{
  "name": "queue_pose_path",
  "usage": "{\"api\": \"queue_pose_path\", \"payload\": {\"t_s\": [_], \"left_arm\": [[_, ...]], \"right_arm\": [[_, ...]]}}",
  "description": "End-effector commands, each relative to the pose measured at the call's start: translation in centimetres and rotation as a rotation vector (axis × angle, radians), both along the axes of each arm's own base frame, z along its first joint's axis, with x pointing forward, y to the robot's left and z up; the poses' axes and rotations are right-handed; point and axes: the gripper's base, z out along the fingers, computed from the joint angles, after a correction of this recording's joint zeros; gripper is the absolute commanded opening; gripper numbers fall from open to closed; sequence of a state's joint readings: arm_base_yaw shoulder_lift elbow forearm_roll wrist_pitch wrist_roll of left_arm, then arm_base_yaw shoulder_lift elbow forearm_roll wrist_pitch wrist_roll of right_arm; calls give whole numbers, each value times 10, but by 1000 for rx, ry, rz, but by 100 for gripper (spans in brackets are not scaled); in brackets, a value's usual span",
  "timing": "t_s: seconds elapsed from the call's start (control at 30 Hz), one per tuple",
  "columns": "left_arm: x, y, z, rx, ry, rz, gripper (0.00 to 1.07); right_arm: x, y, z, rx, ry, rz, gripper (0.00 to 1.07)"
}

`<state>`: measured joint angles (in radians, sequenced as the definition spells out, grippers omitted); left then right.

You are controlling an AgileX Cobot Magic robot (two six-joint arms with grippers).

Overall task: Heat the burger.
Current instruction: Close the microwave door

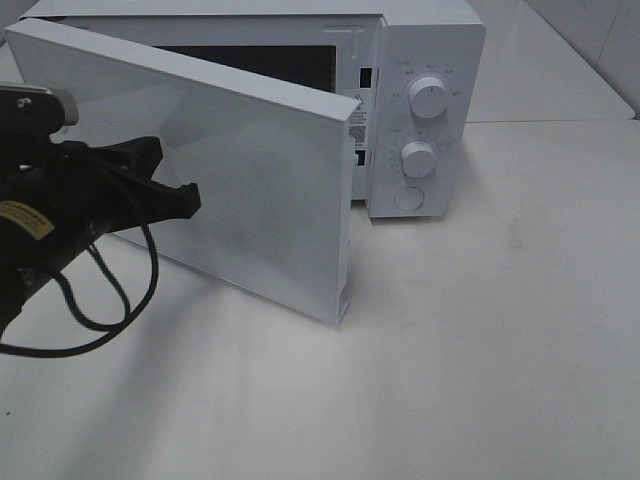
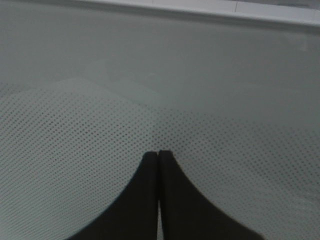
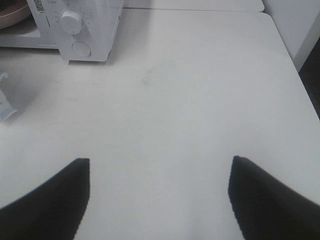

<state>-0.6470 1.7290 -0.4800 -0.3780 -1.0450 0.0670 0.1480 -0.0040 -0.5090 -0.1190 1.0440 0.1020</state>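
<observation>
Looping black cable (image 1: 100, 290) hangs from the left arm at the left edge of the high view. Its claw (image 1: 190, 200) has both fingers pressed together and holds nothing. The tip sits against, or just off, the outer face of the microwave door (image 1: 250, 190). Pinched shut like that, it probably serves as a blunt pusher for swinging the door closed. The door stands about half open, and its white panel screens most of the microwave's (image 1: 430, 60) dark inside from above.

No view shows the burger. Beside the control panel, the right wrist view catches a sliver of a pinkish round rim (image 3: 12, 15), possibly a plate, so the burger may already be in there, though I cannot tell.

Well back over the bare counter (image 3: 190, 90), the right claw (image 3: 159, 161) hangs empty with its fingers wide apart. That keeps it clear of the door's swing. It is also free to go for the timer knob (image 1: 418, 157) afterwards.
</observation>
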Motion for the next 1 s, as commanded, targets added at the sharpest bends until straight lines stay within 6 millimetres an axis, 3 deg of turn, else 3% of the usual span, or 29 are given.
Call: {"api": "queue_pose_path", "payload": {"t_s": [0.03,0.7,1.0], "left_arm": [[12,-15,8,7,6,39,0],[69,-61,25,-30,5,117,0],[86,-71,27,-33,-8,158,0]], "right_arm": [[-4,0,0,12,-32,-11,74],[-4,0,0,12,-32,-11,74],[-4,0,0,12,-32,-11,74]]}}
